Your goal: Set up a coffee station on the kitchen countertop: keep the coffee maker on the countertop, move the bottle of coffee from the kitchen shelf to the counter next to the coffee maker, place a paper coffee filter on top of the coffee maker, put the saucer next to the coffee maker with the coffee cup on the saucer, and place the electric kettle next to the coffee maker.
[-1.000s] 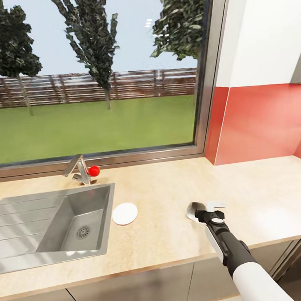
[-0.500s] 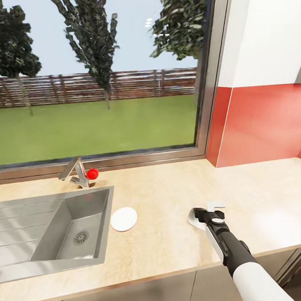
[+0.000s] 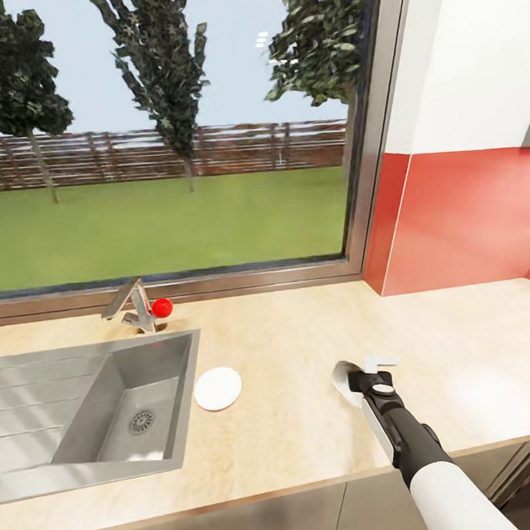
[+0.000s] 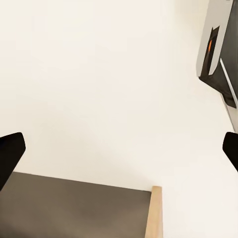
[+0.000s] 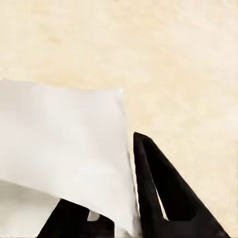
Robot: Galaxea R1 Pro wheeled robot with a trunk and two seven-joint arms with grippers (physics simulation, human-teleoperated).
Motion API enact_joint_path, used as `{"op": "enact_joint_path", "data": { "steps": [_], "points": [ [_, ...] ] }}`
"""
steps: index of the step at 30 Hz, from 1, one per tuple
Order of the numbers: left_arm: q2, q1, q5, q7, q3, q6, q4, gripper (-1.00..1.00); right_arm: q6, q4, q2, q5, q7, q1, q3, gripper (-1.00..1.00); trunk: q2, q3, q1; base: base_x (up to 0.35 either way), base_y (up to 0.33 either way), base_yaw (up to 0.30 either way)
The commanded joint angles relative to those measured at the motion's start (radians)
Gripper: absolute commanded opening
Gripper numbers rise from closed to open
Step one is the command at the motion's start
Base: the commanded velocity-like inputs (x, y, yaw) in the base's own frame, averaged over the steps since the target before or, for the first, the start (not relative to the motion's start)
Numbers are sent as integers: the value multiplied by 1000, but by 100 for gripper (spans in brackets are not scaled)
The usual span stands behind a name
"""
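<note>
Gripping the white cone-shaped paper coffee filter [image 3: 344, 375] in your right gripper [image 3: 364, 378], you hold it low over the light beige speckled countertop [image 3: 300, 333], well to the right of the stainless steel sink [image 3: 93, 401]. Seen from the right wrist camera, the black fingers [image 5: 163, 188] are closed on the sheet's edge [image 5: 64, 153], so the paper fans out ahead of the gripper rather than hanging beneath it; a pinch at the rim looks meant to leave the cone free to be lowered onto a machine later.

Your small round flat white saucer [image 3: 218, 388] lies on the worktop just beside the sink's right rim, apart from the filter, waiting for its cup. A steel tap with a red knob [image 3: 162, 306] stands behind the basin under the wide window [image 3: 163, 130], and a red splashback [image 3: 466, 213] closes the corner at right.

Your left gripper [image 4: 119, 153] faces a pale wall, its dark fingertips [image 4: 10, 153] at the frame's two sides, spread wide and holding nothing.

Judged from the scene, the filter is in transit: its destination is not on this stretch of counter, so the carry probably comes next, and a thin sheet held by one edge could slip or fold.
</note>
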Motion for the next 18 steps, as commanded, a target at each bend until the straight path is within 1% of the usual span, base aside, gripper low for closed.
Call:
{"op": "enact_joint_path", "data": {
  "steps": [1,8,18],
  "points": [
    [0,0,-4,2,6,-1,0,100,6,-1,0,1,-2,-1,0,-100,-2,-2,1,33,0,0],
    [-1,0,-4,2,7,-1,-1,100,5,39,1,-2,0,-1,0,-100,-2,-2,1,8,0,0],
    [-1,0,-4,2,7,-2,-1,100,5,43,2,-2,0,-1,1,-100,-2,-2,1,0,0,0]
  ]
}}
